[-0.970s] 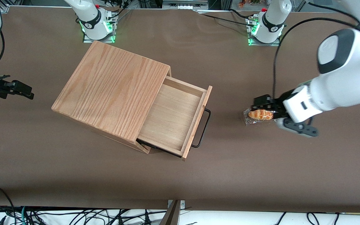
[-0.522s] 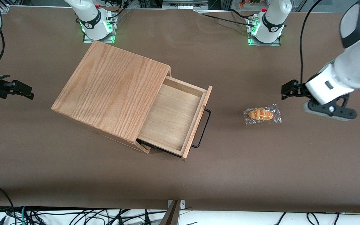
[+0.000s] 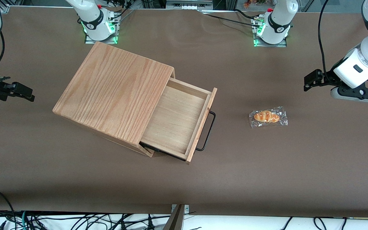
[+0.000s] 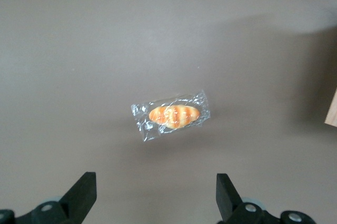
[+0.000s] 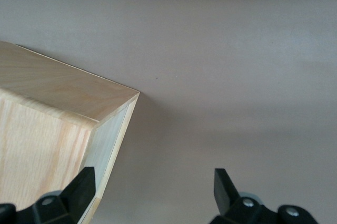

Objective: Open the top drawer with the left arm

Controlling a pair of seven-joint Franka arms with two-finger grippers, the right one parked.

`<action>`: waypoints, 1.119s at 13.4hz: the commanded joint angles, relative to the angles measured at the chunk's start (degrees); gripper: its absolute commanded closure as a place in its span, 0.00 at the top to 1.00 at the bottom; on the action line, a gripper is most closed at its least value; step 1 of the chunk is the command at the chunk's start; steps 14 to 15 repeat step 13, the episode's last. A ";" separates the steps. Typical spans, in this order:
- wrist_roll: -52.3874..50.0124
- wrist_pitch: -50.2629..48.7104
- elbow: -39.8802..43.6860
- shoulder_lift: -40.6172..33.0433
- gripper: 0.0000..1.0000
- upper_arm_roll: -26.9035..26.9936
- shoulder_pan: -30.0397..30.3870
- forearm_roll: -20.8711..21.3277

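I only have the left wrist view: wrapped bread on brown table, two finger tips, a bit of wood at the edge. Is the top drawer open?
Observer: Yes. In the front view the top drawer stands pulled well out of the cabinet, its inside bare.
Operator: Where's the gripper relative to the handle?
Observer: Well clear of it. The gripper hangs open above the table toward the working arm's end; the black bar handle has nothing touching it.
Operator: And the bread?
Observer: The wrapped bread lies on the table between the drawer front and the gripper, apart from both.
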 commanded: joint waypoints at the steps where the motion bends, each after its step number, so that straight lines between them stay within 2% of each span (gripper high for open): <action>1: 0.09 0.93 -1.09 -1.74 1.00 -0.67 0.98 -0.37; 4: 0.52 -2.14 -0.65 -1.38 1.00 -0.58 0.98 0.33; 6: 0.52 -2.24 -0.12 -1.21 1.00 -0.93 0.81 2.26; 15: 0.52 -2.32 0.32 -0.94 1.00 -0.85 0.98 2.36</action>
